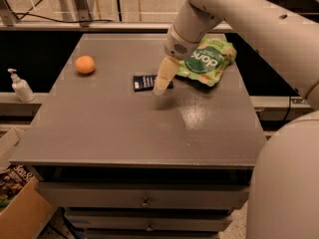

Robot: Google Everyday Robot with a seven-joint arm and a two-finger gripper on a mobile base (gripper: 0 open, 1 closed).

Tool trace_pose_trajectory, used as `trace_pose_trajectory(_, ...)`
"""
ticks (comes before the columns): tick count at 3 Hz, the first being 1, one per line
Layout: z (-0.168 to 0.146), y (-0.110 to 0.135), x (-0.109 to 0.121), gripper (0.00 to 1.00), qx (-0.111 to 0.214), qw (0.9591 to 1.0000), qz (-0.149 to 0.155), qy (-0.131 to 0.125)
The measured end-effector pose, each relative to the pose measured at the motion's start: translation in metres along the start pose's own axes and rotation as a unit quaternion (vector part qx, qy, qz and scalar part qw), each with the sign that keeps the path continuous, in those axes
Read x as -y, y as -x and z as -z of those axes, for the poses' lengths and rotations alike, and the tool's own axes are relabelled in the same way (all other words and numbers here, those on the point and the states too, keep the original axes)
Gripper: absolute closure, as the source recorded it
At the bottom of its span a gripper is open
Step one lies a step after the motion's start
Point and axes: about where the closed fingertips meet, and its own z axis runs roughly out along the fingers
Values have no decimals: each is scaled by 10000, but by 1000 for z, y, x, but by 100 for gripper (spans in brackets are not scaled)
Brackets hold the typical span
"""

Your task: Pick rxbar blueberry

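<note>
**A:** Start at the front. What lies on the near side of the blue bar (144, 82)?

**B:** Nearest are the drawers (144, 195) under the table (124, 133), with a cardboard box (20, 213) on the floor down to the bar's left. Then comes a wide bare stretch of tabletop. I'd say that open space leaves plenty of room to work from this side.

**A:** And the bar itself?

**B:** It lies flat on the table, label up, long side running left to right. The gripper (159, 88) is at its right end, tip down a little above the surface, and covers that end. Whether the gripper is open or closed, I cannot tell, but it is not yet touching the wrapper.

**A:** Why come in there?

**B:** My guess is that a thin, flat wrapper gives little to grab from above, so an end is the easiest place to get hold.

**A:** What is further back?

**B:** The orange (85, 64) sits beyond the bar to its left, well apart. The green pouch (207, 61) lies beyond it to the right, nearer. A pump bottle (21, 86) stands off the table, far left of the bar.

**A:** And the arm (234, 9)?

**B:** It reaches in from the right over the pouch. The wrist slopes down and leftward toward the bar.
</note>
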Motion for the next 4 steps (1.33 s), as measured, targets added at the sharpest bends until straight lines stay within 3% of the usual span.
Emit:
trace_pose_trajectory(3, -29, 2, 7, 0, -182, 9996, -54, 210)
trace_pose_trajectory(4, -37, 2, 5, 18, -181, 9995, -52, 237)
